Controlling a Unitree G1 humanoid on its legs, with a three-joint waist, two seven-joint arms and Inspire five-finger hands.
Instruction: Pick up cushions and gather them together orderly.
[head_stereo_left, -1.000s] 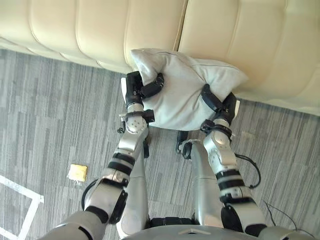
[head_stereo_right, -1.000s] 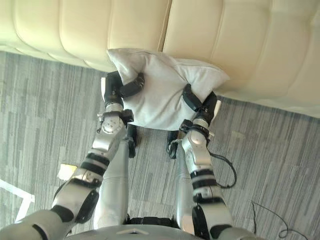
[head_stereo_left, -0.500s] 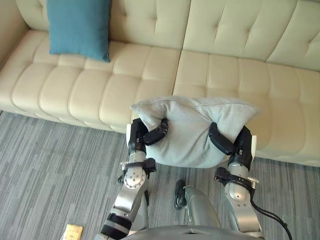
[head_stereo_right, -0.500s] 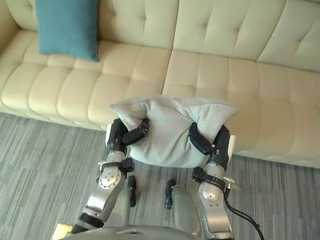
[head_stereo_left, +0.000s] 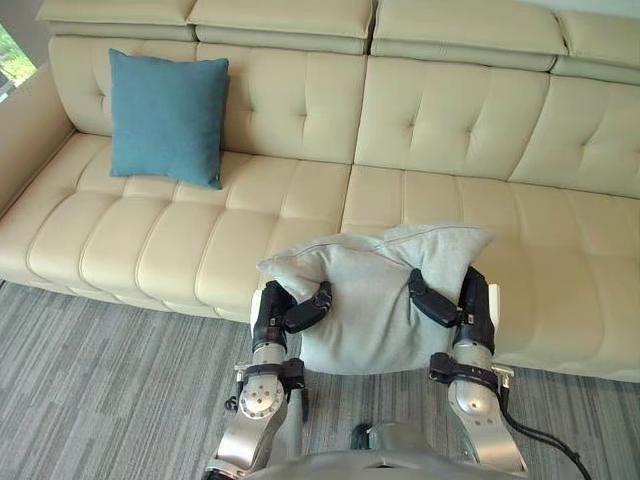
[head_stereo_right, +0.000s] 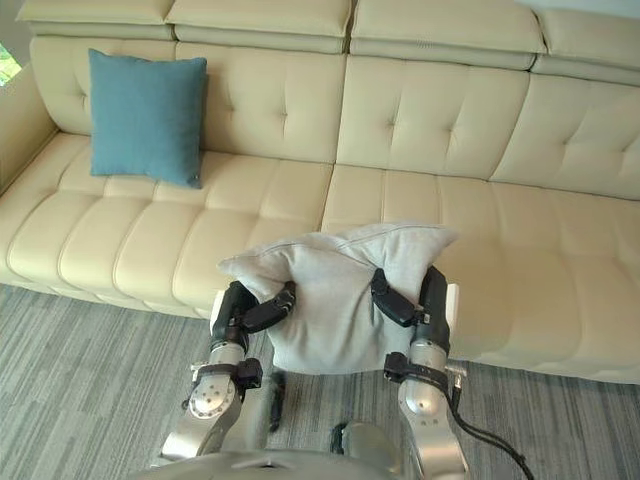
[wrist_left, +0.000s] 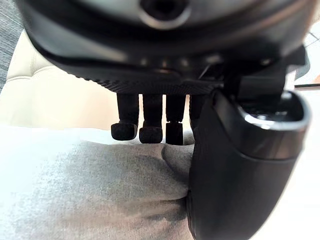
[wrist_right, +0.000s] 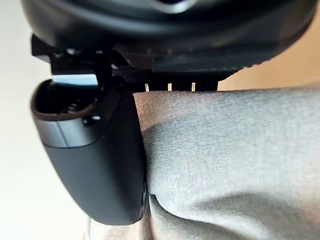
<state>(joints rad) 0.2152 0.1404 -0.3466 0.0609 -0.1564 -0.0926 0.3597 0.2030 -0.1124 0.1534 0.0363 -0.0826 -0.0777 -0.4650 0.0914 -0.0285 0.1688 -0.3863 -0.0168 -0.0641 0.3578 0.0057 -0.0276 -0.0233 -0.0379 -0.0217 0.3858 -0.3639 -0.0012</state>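
Item held: grey cushion (head_stereo_left: 375, 295), clamped between both hands at chest height, just in front of the front edge of the sofa (head_stereo_left: 450, 130) seat, near the seam between its two middle seat sections; its top corners stick up above the hands and its lower edge hangs over the carpet floor (head_stereo_left: 100, 400). Left hand (head_stereo_left: 272, 312): on the cushion's left side, thumb laid across the near face, fingers (wrist_left: 150, 131) bent over the far side with their tips pressed side by side into the fabric, pinching the cushion. Right hand (head_stereo_left: 476, 300): on the cushion's right side, thumb (wrist_right: 95, 165) pressed into the grey cloth and denting it, the rest of the hand wrapped behind the cushion, so the grip is a pinch between thumb and hand. Second item: teal cushion (head_stereo_left: 168, 117), upright against the sofa back at the left end of the seat, well apart from the grey one. Change from a second ago: the whole view has swung up, so less carpet and more of the sofa back now shows, along with the teal cushion; the two-handed grip on the grey cushion is the same, and the cushion keeps its place between the hands.
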